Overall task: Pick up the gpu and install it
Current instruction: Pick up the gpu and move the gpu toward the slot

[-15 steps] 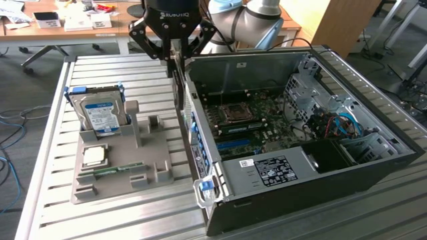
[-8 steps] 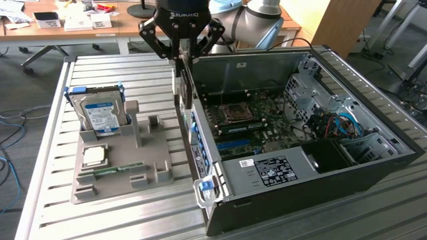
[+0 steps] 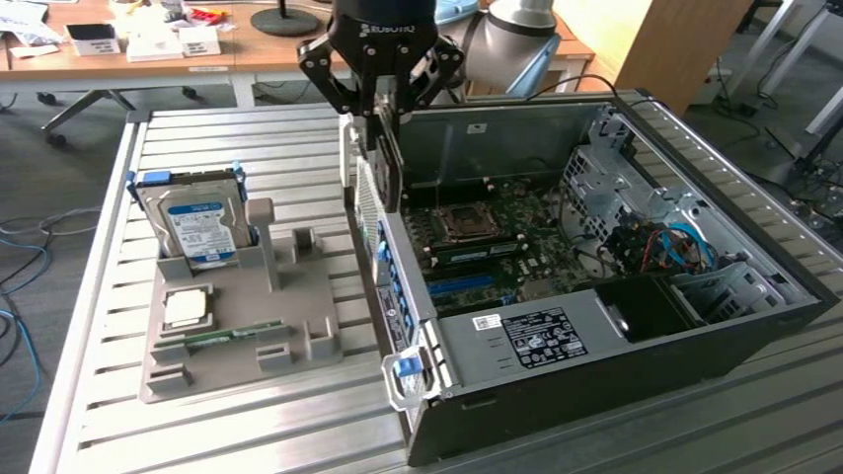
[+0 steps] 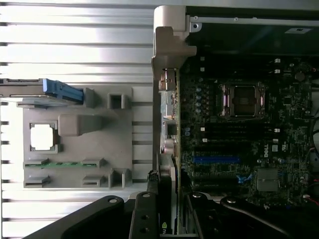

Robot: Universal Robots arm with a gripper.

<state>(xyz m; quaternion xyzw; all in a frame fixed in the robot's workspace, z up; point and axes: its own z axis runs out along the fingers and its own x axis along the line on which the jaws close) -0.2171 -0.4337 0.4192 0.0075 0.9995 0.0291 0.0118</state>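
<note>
Exterior view: you've got the gripper (image 3: 385,104) hanging over the open computer case (image 3: 737,326), at its wall on the exterior view's left.
Jaws: narrow, clamped on the upper edge of the gpu (image 3: 386,163).
Gpu: upright and edge-on, hanging below the jaws along that case wall; can't tell whether its lower end touches anything.
Wrist view: gpu (image 4: 168,174) sits between the fingers (image 4: 144,214), lined up along the case edge, just beside the motherboard (image 4: 239,144) and near its blue slot (image 4: 214,160).
Case: lying open on the surface (image 3: 264,434), processor socket (image 3: 461,222) mid-board, power supply (image 3: 527,336) at the near end.
Holder: grey tray (image 3: 310,326) beside the case, carrying a hard drive (image 3: 197,227) upright, a processor chip (image 3: 189,306) lying flat and a memory stick (image 3: 231,334) in its groove.
</note>
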